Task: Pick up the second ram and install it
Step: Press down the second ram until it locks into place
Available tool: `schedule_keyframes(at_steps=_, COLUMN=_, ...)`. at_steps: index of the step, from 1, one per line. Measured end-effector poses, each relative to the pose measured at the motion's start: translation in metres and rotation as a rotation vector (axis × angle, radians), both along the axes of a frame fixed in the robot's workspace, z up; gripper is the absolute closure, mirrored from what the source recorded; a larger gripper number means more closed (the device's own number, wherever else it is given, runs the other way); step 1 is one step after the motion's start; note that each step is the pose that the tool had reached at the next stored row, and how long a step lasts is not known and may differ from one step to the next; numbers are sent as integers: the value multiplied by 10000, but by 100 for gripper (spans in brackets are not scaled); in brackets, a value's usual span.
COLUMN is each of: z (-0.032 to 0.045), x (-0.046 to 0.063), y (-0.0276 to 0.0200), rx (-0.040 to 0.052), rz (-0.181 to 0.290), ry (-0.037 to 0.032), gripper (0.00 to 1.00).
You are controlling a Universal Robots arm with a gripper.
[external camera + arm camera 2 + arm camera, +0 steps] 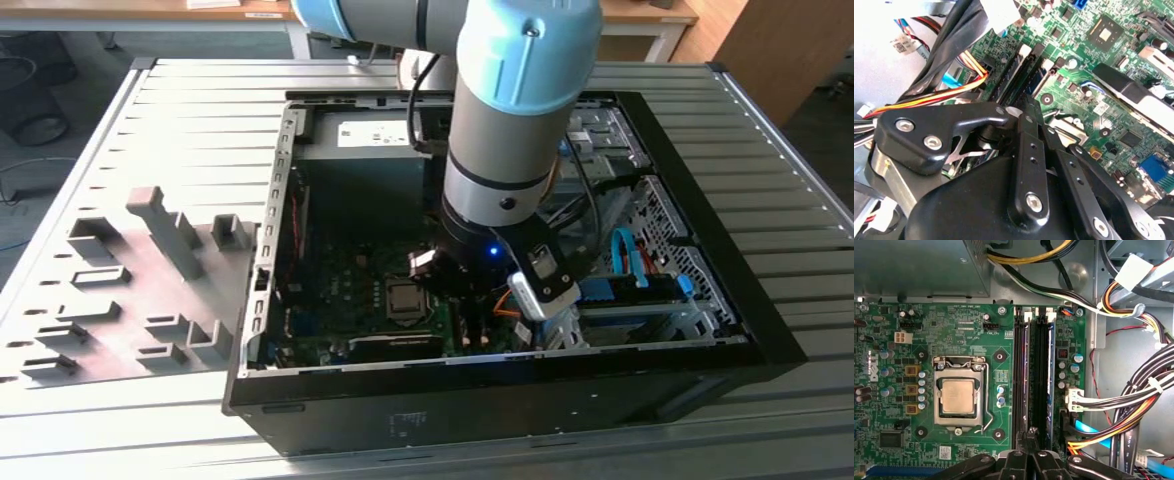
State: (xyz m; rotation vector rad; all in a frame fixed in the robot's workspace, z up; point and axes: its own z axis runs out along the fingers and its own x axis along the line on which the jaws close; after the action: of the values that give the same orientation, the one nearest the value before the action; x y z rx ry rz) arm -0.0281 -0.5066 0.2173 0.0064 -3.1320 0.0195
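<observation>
Vertically: arm (514, 130) down inside computer case (721, 300), end effector (1027, 437) over memory slots (1034, 375).

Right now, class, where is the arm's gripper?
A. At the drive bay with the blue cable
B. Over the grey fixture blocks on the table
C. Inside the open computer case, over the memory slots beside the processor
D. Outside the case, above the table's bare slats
C: in the first wrist view the gripper sits at the end of the memory slots, beside the processor; the exterior view shows it inside the case.
</observation>
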Motion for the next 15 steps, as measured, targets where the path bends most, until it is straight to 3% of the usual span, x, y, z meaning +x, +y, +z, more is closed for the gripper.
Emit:
schedule_keyframes(at_steps=3, z=84, x=0, y=0, rx=-12, rz=0, ry=5, gripper=90)
schedule_keyframes(at_steps=5, z=102, x=1, y=32, rx=-16, rz=0, ry=4, gripper=90)
schedule_keyframes(at_steps=13, z=103, x=0, y=383, rx=-36, rz=0, ry=5, gripper=90)
schedule_keyframes(at_steps=15, z=104, x=0, y=414, rx=-44, rz=0, ry=6, gripper=90)
